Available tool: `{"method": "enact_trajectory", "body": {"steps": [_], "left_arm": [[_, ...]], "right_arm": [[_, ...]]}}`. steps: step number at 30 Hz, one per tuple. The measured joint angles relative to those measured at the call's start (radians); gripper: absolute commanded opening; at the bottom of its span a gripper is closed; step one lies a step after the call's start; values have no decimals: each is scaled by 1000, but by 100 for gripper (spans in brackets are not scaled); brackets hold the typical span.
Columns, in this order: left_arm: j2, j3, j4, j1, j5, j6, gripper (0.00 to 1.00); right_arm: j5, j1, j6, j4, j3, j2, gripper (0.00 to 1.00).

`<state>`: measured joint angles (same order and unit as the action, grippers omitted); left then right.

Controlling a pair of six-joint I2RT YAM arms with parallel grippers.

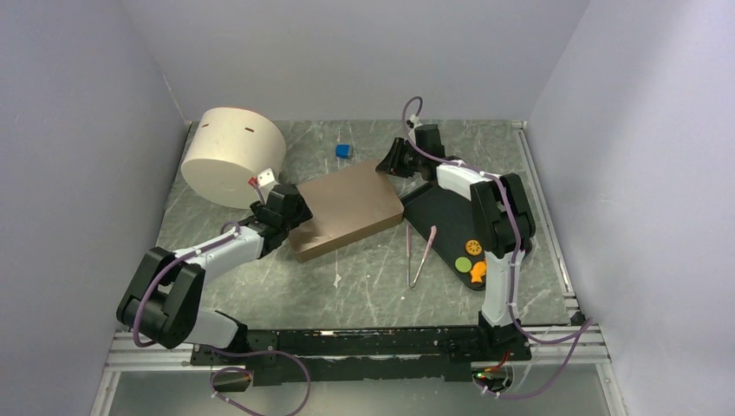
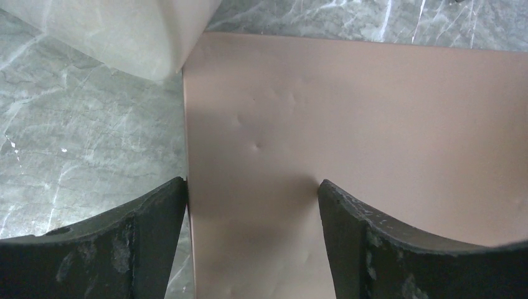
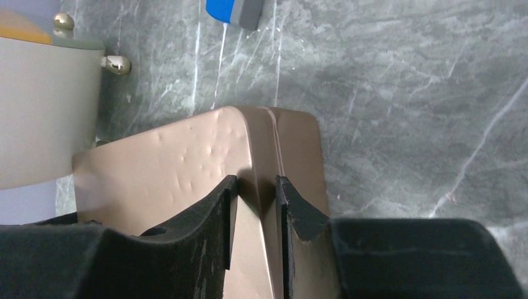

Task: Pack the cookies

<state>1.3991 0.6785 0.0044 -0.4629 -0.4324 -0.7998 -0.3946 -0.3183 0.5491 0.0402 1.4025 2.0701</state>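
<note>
Now the right gripper [image 3: 256, 182] is pinching the far corner of the brown box [image 1: 347, 212], while the left gripper [image 2: 252, 185] is hanging spread wide over its left edge. The cookies [image 1: 473, 248] are lying on the black tray [image 1: 442, 218] beside the right arm.

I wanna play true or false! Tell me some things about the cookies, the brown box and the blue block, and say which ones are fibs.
1. The cookies lie on the black tray. True.
2. The blue cube sits on top of the brown box. False: it is on the table, beyond the box.
3. The right gripper pinches an edge of the brown box. True.
4. The left gripper holds the pink tongs. False: they lie on the table, between box and tray.
5. The cream round tub stands at the far left. True.
</note>
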Motion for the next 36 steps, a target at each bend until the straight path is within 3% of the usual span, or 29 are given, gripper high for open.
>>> {"method": "enact_trajectory", "body": {"steps": [6, 16, 22, 33, 36], "left_arm": [[-11, -18, 17, 11, 13, -7, 70], [-49, -78, 68, 18, 25, -35, 70], [-64, -92, 72, 26, 48, -36, 59], [-328, -283, 30, 11, 167, -90, 45], [-386, -302, -17, -10, 185, -109, 48]], "right_arm": [[-19, 0, -17, 50, -25, 3, 25], [-12, -8, -39, 37, 8, 24, 23], [51, -34, -69, 44, -29, 2, 21], [127, -81, -137, 92, -269, -183, 19], [126, -82, -141, 80, -309, -225, 19]]}}
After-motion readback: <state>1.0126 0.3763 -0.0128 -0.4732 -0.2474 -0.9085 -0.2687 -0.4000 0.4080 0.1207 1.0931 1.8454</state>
